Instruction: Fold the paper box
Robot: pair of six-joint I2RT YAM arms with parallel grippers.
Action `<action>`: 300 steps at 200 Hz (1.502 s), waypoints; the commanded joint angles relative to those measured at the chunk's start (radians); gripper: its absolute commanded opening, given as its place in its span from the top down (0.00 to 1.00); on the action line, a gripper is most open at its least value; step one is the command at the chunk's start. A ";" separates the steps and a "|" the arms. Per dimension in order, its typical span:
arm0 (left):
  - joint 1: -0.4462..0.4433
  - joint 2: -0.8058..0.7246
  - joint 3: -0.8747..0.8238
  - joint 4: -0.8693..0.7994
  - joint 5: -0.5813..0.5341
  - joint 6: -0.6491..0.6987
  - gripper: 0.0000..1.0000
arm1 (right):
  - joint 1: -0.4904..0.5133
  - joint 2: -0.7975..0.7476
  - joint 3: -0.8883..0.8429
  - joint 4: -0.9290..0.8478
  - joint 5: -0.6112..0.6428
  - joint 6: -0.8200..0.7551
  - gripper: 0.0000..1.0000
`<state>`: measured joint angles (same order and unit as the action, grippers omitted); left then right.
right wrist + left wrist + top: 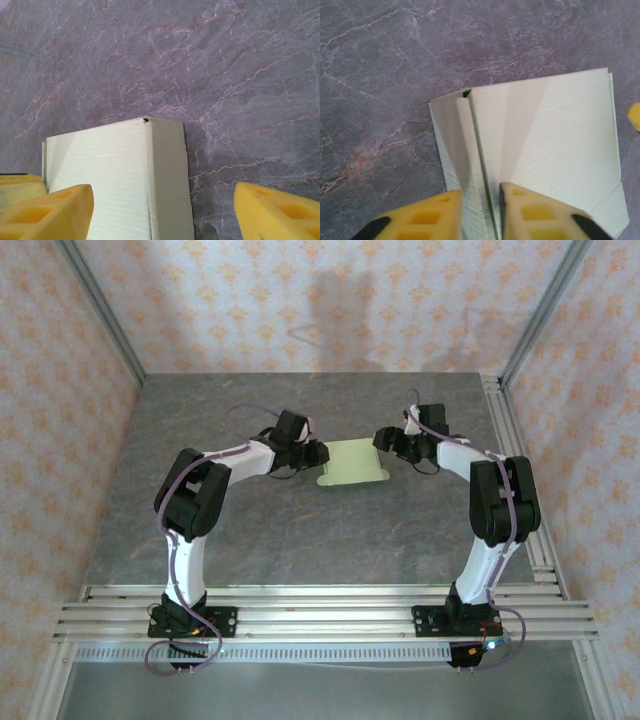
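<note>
The paper box [352, 462] is a pale green card shape lying on the table between the two arms. My left gripper [318, 454] is at its left end. In the left wrist view its fingers [481, 215] stand narrowly apart, straddling a raised fold of the paper box [560, 130], with a thin gap still visible on each side. My right gripper [383, 438] is at the box's right end. In the right wrist view it [162, 215] is wide open over a folded corner of the paper box [100, 165], one finger above the card and the other above bare table.
The grey marbled table [300, 530] carries nothing else. Aluminium rails [320, 605] run along the near edge and another [515, 470] runs down the right side. Patterned walls enclose the back and both sides.
</note>
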<state>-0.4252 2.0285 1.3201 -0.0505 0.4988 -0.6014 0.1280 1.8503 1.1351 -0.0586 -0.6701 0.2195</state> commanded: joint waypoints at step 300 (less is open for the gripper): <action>0.071 0.023 -0.085 0.093 0.161 0.043 0.92 | 0.001 -0.020 -0.155 0.255 -0.184 0.209 0.15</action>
<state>-0.3534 2.0315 1.2480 0.0589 0.6754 -0.5755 0.1257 1.8114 0.9527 0.2840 -0.9165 0.4938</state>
